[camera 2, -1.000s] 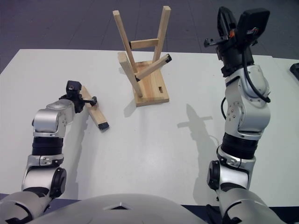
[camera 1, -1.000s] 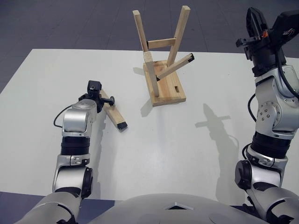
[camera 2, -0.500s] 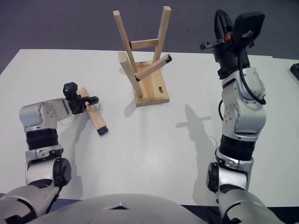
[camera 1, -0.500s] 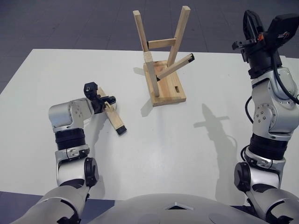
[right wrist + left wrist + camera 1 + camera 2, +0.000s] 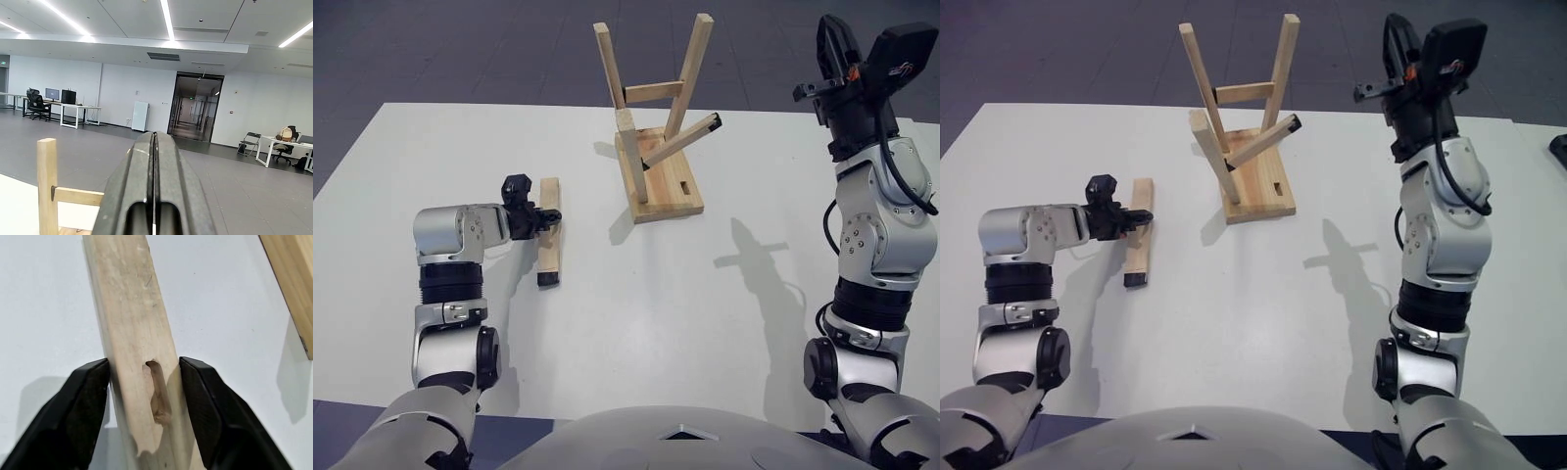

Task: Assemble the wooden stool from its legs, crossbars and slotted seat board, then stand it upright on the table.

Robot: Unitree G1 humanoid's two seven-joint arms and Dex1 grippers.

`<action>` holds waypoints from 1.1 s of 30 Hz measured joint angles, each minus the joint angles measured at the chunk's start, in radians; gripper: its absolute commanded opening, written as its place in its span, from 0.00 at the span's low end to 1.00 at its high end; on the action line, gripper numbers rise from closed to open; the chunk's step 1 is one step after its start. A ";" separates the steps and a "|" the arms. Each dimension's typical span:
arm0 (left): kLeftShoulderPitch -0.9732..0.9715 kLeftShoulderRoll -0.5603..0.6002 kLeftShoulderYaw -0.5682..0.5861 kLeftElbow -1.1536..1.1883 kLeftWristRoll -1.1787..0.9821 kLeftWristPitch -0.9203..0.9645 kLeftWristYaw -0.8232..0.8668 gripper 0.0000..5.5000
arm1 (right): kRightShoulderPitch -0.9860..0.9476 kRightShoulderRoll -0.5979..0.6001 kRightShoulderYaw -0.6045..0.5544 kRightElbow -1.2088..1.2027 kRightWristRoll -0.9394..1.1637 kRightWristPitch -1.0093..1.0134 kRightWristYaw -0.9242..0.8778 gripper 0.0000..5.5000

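One pale, black-tipped wooden leg [image 5: 548, 251] with a slot lies flat, gripped by the left hand [image 5: 537, 219]; right hand [image 5: 833, 45] closed.

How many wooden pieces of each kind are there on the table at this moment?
Seat board: 1
Upright legs: 3
Crossbar: 1
Leaning stick with dark tip: 1
Loose leg in the left tool: 1
Total: 7 wooden pieces
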 measured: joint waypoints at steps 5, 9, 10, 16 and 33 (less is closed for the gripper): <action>0.083 0.010 -0.003 -0.058 0.017 -0.188 -0.006 0.40 | -0.014 0.003 -0.012 0.016 0.033 0.011 0.003 0.00; 0.157 0.024 0.251 -0.265 0.003 -0.469 0.075 0.39 | -0.039 -0.007 -0.089 0.032 0.134 0.073 0.018 0.00; 0.146 0.033 0.285 -0.308 -0.007 -0.524 0.082 0.39 | -0.042 -0.010 -0.090 0.037 0.149 0.085 0.022 0.00; 0.076 0.046 0.231 -0.625 -0.032 -0.652 0.055 0.39 | -0.180 -0.002 -0.106 0.007 0.375 0.260 0.035 0.00; -0.107 0.113 -0.035 -0.852 -0.081 -0.651 -0.046 0.39 | -0.481 0.077 0.070 0.026 0.632 0.478 0.136 0.49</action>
